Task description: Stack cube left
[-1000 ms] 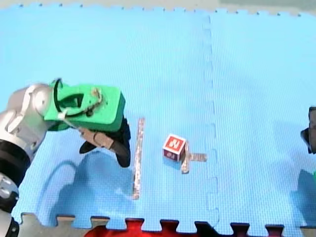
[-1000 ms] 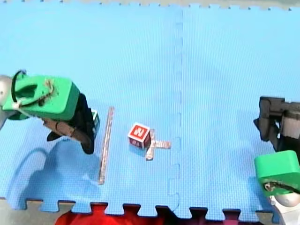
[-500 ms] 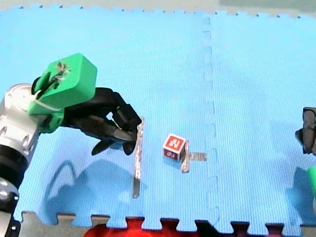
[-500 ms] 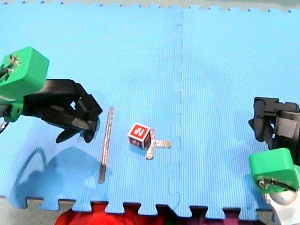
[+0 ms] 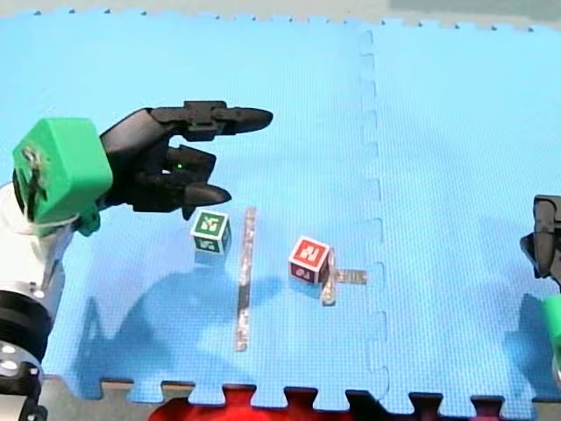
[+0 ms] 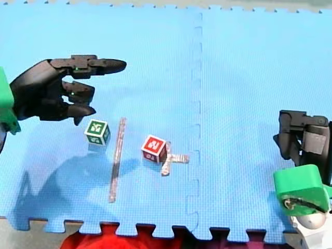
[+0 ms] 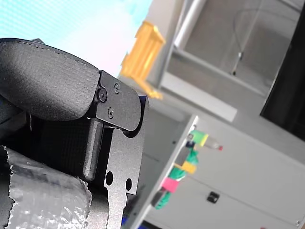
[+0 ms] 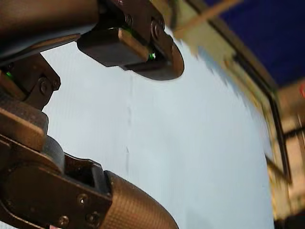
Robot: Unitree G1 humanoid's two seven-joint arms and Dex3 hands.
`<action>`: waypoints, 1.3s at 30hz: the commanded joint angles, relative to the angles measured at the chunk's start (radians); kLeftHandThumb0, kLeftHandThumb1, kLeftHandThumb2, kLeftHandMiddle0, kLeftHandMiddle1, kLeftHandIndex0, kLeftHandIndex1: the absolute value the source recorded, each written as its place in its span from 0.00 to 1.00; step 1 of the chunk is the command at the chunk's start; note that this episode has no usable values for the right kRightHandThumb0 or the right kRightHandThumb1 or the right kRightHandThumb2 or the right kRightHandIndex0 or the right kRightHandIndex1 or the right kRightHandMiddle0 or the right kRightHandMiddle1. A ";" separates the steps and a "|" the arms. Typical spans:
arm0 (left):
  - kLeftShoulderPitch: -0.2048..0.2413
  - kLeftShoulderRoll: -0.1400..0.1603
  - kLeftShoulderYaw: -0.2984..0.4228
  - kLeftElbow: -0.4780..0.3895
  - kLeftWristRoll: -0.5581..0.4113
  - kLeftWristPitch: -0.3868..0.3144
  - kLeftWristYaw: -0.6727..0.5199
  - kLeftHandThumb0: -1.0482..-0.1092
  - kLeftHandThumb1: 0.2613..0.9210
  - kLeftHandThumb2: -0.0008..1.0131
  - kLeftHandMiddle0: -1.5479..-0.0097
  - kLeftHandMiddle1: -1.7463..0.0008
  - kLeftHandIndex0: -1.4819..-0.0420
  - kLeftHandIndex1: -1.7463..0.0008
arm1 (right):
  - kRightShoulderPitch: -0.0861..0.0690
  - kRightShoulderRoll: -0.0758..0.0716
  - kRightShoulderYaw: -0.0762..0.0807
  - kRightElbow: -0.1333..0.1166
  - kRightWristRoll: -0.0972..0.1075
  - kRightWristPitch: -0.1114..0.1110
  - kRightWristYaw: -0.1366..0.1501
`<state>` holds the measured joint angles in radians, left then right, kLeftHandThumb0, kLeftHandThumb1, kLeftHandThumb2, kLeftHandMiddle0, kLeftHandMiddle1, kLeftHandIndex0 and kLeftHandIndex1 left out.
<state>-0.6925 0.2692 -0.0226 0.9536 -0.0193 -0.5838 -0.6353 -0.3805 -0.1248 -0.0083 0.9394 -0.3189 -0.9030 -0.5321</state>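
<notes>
Your left hand (image 5: 166, 162) is hovering above the left part of the blue foam mat (image 5: 438, 132). It is carrying nothing, and nothing is touching it. A green housing (image 5: 57, 171) is sitting on its wrist.

The green cube (image 5: 210, 232) is resting on the mat just below and in front of that hand, clear of it. It is standing upright with a white mark on its top face. It is lying just left of a long grey tape strip (image 5: 244, 276), close to the strip; whether the two are touching cannot be told.

The red cube (image 5: 309, 260) is resting on the mat to the right of the strip, apart from the green cube, with the strip running between them. It is sitting turned at a slight angle, and its near right corner is meeting a small cross of grey tape (image 5: 337, 281). You are looking at two cubes side by side on the mat, neither one on top of the other.

Your right hand (image 6: 301, 137) is waiting at the right edge of the mat, well apart from both cubes. Whether it is wide or narrow cannot be told. A second green housing (image 6: 302, 189) is showing behind it.

In the second wrist view, dark fingers (image 8: 133, 47) are hanging over bare mat, gripping nothing.

A red surface (image 5: 193, 408) is showing beneath the mat's notched near edge.
</notes>
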 commanded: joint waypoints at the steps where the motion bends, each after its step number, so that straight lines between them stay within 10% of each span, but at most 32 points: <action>1: 0.033 0.060 -0.032 -0.030 0.169 -0.079 0.236 0.00 0.77 0.01 0.43 0.00 0.78 1.00 | -0.001 -0.009 -0.003 0.017 0.002 -0.008 -0.008; 14: 0.013 0.135 -0.193 0.024 0.526 0.063 0.601 0.00 0.86 0.02 0.45 0.00 0.81 1.00 | 0.002 -0.013 -0.006 0.025 0.003 -0.021 -0.012; 30: 0.053 0.142 -0.314 -0.039 0.662 0.163 0.734 0.00 0.89 0.01 0.47 0.00 0.85 1.00 | -0.006 -0.027 -0.012 0.044 0.007 -0.052 -0.014; 39: 0.046 0.071 -0.213 0.233 0.457 -0.055 0.714 0.00 0.90 0.01 0.45 0.00 0.76 0.97 | -0.005 -0.037 -0.019 0.034 0.019 -0.057 0.000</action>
<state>-0.6314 0.3596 -0.2715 1.0826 0.4887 -0.5780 0.0792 -0.3870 -0.1473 -0.0177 0.9813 -0.3132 -0.9526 -0.5384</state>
